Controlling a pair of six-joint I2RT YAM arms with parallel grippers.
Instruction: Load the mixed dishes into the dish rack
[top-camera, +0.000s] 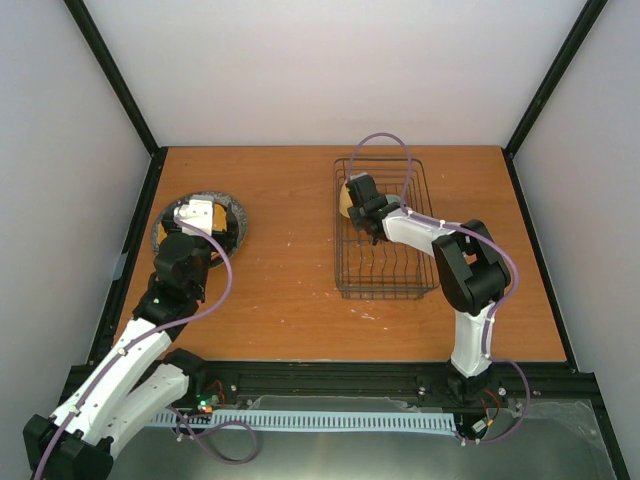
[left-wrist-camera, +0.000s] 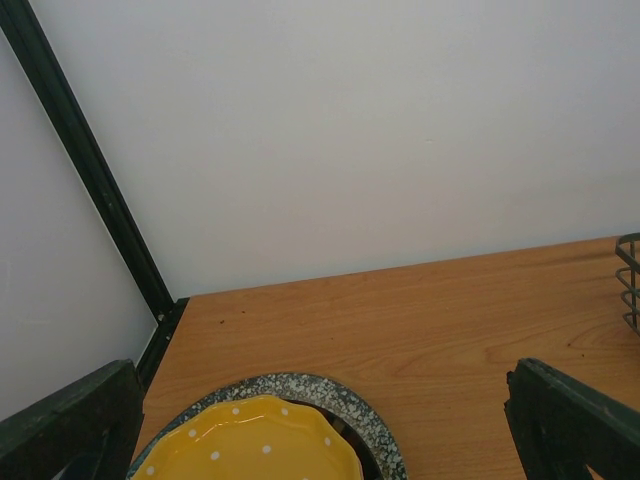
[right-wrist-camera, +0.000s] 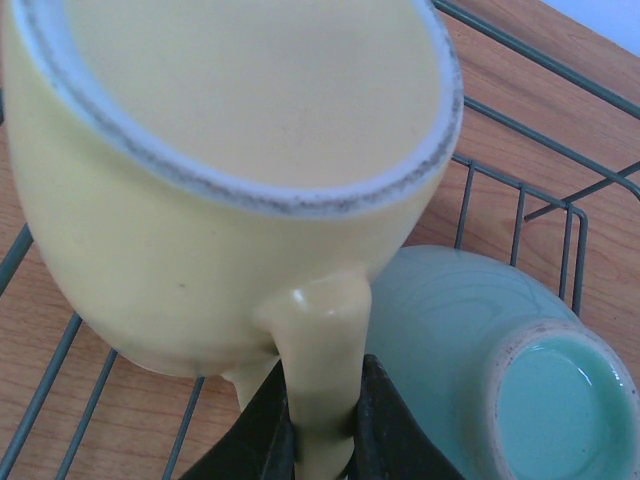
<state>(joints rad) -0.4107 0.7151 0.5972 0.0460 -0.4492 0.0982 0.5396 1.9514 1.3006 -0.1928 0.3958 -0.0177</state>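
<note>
Wooden worktop (top-camera: 290, 290) takes up most of the top view, boxed in by white walls and black frame posts. The dish rack (top-camera: 385, 275) sits right of centre with the right arm reaching into its far end, and a purple cable (top-camera: 385, 138) loops over that end. Over on the left is the larger grey speckled plate (left-wrist-camera: 330, 390) with the orange-yellow plate (left-wrist-camera: 250, 440) stacked on it, white dots and a wavy rim. The left tool (left-wrist-camera: 320, 440) hangs right over that stack, fingers spread wide with nothing in them. In the right wrist view the yellow handled mug (right-wrist-camera: 200, 200) is tilted above the rack wires, and the right tool (right-wrist-camera: 320, 425) is clamped on its handle. The small pale green bowl (right-wrist-camera: 480, 340) is crowding it at lower right, inside the rack with its foot ring facing the camera. Can't tell if the two touch.
</note>
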